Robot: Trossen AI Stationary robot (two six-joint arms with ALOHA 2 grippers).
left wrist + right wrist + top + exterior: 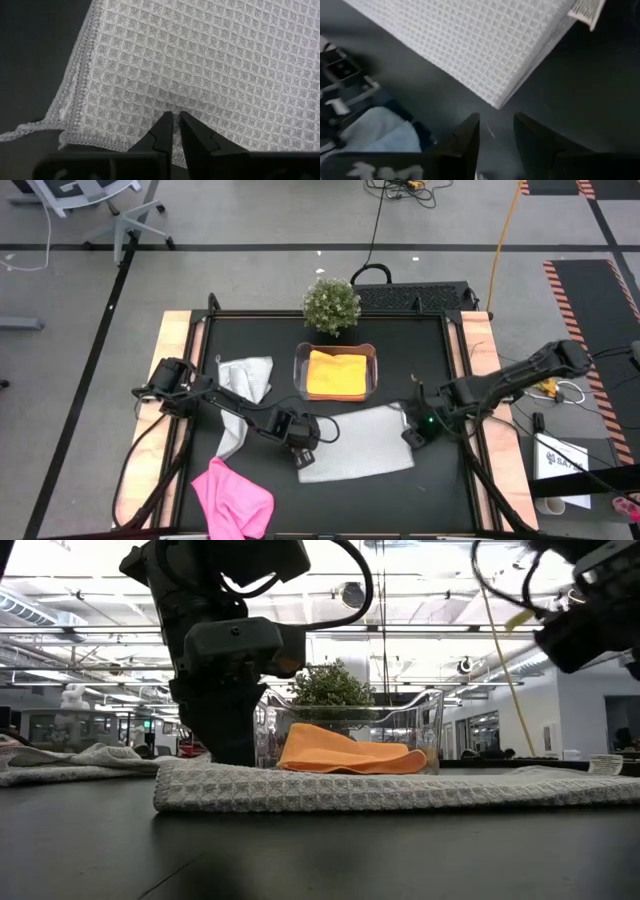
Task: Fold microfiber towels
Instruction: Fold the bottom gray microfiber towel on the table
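Pinching the grey towel [200,60] near its edge, left gripper [175,122] holds narrow; right gripper [495,125], fingers apart and empty just off the opposite corner, should regrasp squarely before folding.

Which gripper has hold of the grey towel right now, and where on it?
The left gripper pinches the flat grey towel near its left edge. The right gripper is open beside the towel's right corner, holding nothing.

My 2 arms are dark, jointed and matte black, with black cables looping along them. My left claw [173,131] has 2 black angular fingers with stepped inner edges. My right claw [496,137] matches, and a small green light glows near it.
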